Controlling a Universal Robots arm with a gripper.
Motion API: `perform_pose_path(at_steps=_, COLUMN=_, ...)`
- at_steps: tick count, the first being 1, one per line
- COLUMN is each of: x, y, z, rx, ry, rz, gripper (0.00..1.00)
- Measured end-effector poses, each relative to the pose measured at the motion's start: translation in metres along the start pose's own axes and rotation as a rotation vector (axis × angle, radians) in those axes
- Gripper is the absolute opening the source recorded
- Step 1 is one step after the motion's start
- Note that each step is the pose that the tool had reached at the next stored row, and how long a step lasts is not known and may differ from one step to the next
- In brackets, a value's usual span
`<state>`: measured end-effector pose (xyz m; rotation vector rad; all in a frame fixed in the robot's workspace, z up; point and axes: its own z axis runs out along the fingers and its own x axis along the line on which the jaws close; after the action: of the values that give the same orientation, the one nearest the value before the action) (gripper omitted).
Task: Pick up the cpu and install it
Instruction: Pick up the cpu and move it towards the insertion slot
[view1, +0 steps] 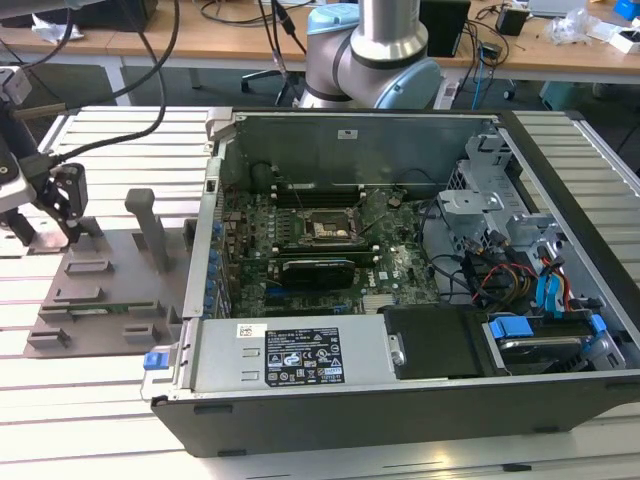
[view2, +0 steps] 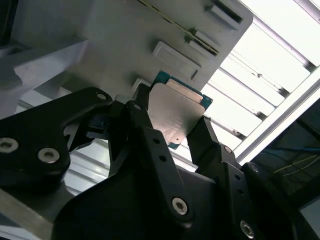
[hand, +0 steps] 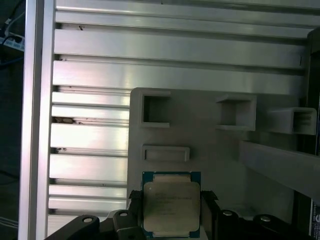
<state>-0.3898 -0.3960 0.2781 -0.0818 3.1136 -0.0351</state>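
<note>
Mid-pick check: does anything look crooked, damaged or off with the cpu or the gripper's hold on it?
Nothing stands out. In both wrist views the cpu sits square between the fingers of the gripper, one at each side edge, over the grey fixture plate. Its metal top looks unmarked.

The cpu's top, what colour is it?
The cpu is silvery grey with a blue-green rim; clearest in the first wrist view.

Arm (view1: 375, 55) base joint at 12 o'clock in exterior view; claw (view1: 45, 200) out at 9 o'clock. Its fingers (view2: 150, 135) clamp opposite edges of the cpu (view2: 176, 107).
</note>
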Motion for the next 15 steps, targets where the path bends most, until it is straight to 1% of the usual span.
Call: perform_pose_path(at_steps=15, x=-0.0005, y=-0.0005, z=-0.0202, rx=0.0000, ry=-0.0001, rz=0.000, gripper=0.55)
